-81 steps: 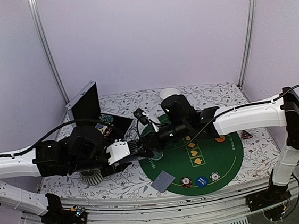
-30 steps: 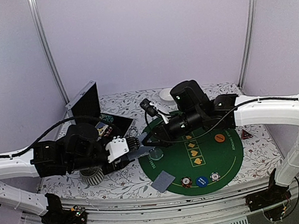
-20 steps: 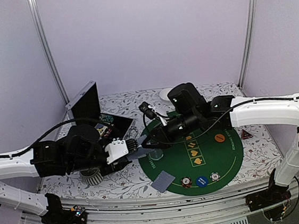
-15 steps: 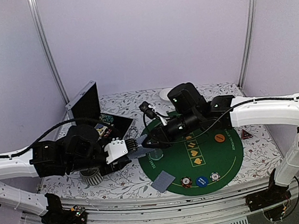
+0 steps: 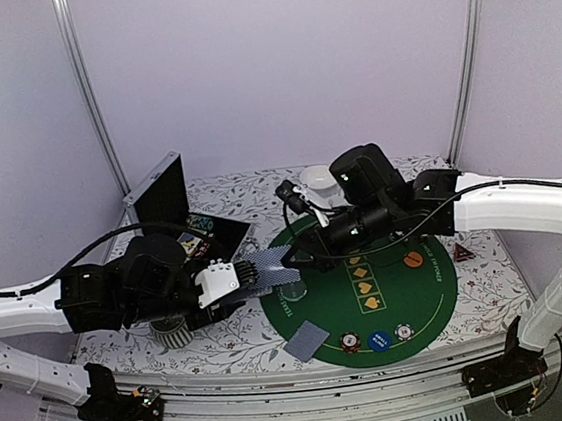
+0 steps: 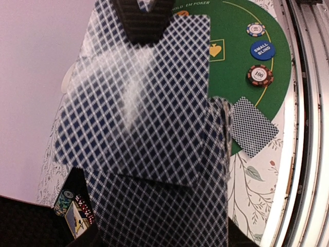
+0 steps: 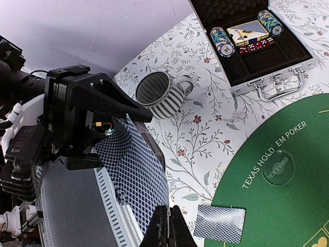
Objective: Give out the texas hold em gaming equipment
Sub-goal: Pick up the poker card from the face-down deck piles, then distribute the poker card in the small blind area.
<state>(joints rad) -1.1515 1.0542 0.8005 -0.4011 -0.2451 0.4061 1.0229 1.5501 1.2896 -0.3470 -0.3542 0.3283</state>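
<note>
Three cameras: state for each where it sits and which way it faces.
Top external: above and behind the bases, looking down at the poker mat; both arms show.
Left wrist: looks along its held deck toward the mat; right gripper pinches the top card; own fingers unclear.
Right wrist: looks down at left gripper and mug; own shut fingertips at bottom edge.
Shared: all show the loose card on the mat.

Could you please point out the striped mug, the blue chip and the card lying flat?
striped mug (image 7: 174,102): right wrist view, ribbed side.
blue chip (image 6: 262,50): left wrist view, printed face.
flat card (image 6: 254,127): left wrist view, patterned back.
</note>
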